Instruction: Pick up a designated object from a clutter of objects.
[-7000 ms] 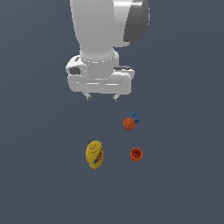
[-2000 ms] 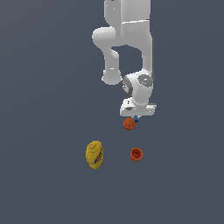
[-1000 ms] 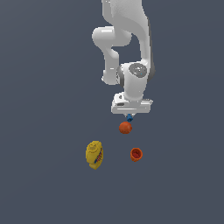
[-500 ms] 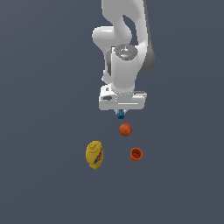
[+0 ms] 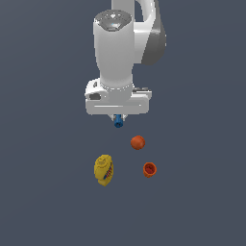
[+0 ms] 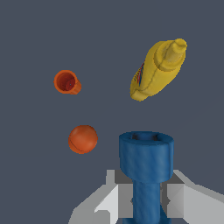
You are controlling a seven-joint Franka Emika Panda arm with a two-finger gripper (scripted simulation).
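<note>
Arm: one white Franka arm is hanging over the dark grey desk [image 5: 43, 202], its wrist pointing straight down.

End effector: the single end effector [image 5: 118, 120] is clamping its two fingers [image 6: 114, 199] on the blue piece; in the wrist view the pale pads are pressing against the piece's narrow shaft from both sides.

Blue piece: one blue piece [image 5: 118, 122] is sitting between the fingers, its tip poking out just below the white hand body in the exterior view; in the wrist view [image 6: 146, 168] its wide knobby end is facing the camera, with the thinner stem running back into the grip. It is hanging clear of the desk, apart from the other items.

Orange ball: one orange-red ball [image 5: 138, 142] is resting on the desk, near the blue piece and toward the exterior view's right; it is also showing in the wrist view [image 6: 82, 139].

Orange cup: one small orange-red cup [image 5: 149, 169] is lying near the ball, its opening showing [image 6: 66, 82].

Yellow bottle: one yellow bottle [image 5: 104, 169] with a red-blue label is standing upright, toward the exterior view's left of the cup.

Count: four small items in all, three on the desk, one in the grip.
</note>
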